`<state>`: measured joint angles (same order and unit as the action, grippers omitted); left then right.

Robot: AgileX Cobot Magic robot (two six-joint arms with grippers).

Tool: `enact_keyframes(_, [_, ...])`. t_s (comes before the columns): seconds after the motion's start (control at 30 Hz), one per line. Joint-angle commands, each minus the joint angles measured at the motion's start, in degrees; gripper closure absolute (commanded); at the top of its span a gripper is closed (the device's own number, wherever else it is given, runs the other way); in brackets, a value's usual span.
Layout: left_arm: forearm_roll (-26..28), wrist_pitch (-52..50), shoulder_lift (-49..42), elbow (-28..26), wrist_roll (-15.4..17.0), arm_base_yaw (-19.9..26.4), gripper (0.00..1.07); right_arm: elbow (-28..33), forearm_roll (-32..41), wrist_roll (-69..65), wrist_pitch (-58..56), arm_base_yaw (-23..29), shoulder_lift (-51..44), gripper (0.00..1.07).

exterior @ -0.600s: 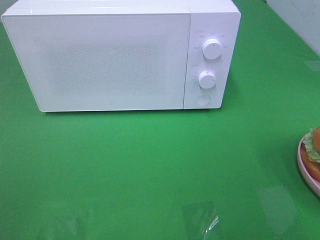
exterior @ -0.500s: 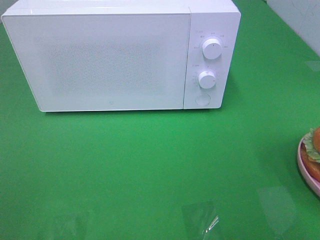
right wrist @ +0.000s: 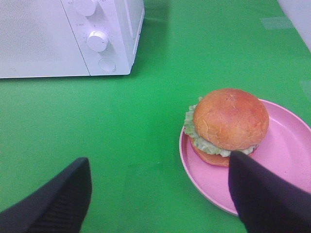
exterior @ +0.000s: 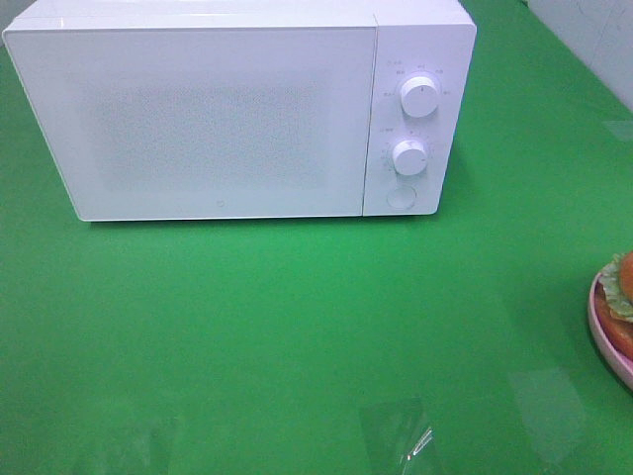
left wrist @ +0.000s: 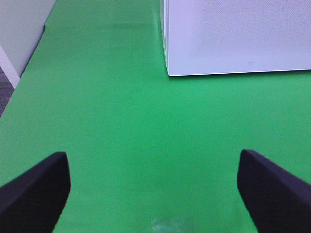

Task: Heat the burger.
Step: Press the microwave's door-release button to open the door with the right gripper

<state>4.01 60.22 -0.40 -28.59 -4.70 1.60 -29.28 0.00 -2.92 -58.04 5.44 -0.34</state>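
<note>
The left gripper (left wrist: 151, 160) hangs over the left part of the green tabletop (exterior: 297, 317). Its two dark fingers (left wrist: 39, 189) stand wide apart, and only bare green shows between them. It grips nothing. It does not show in the high view.

The white microwave (exterior: 227, 109) stands toward the far left corner of the tabletop, its front facing the near edge. Its door (exterior: 198, 119) is closed and takes up most of the front. On the narrow panel to the door's right there are an upper knob (exterior: 420, 97), a lower knob (exterior: 409, 156) and a round button (exterior: 400, 197) beneath them. The small print around the knobs is too fine to read.

The burger (right wrist: 229, 121) sits well apart from the microwave on the right side of the tabletop, nearer the front edge. In the high view it is partly cut off. It rests on a pink plate (right wrist: 291, 145), off centre, toward the rim on the microwave's side. The bun is glossy brown, with a lettuce frill and the patty showing under it.

The right gripper (right wrist: 159, 162) hangs near the plate on its front side, with its fingers (right wrist: 262, 199) spread wide and nothing held. In its wrist view one finger overlaps the plate's rim; whether it touches cannot be told.
</note>
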Motion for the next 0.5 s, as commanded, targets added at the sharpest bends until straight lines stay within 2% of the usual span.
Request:
enact_keyframes(0.03, [0.52, -0.92, -1.26, 0.17, -0.17, 0.23, 0.21, -1.09, -0.34, -0.74, 0.97, 0.06, -0.4, 0.32])
enact_keyframes(0.23, [0.52, -0.92, -1.26, 0.17, -0.17, 0.23, 0.21, -2.23, -0.52, -1.38, 3.38, 0.06, 5.56, 0.32])
enact_keyframes(0.3, [0.52, -0.92, -1.26, 0.17, -0.17, 0.23, 0.21, -2.23, -0.52, -1.32, 7.62, 0.06, 10.94, 0.32])
enact_keyframes(0.4, [0.52, -0.92, -1.26, 0.17, -0.17, 0.23, 0.21, -2.23, -0.52, -1.32, 9.11, 0.06, 12.43, 0.32])
enact_keyframes(0.5, [0.52, -0.92, -1.26, 0.17, -0.17, 0.23, 0.21, -2.23, -0.52, -1.32, 15.01, 0.06, 17.93, 0.32])
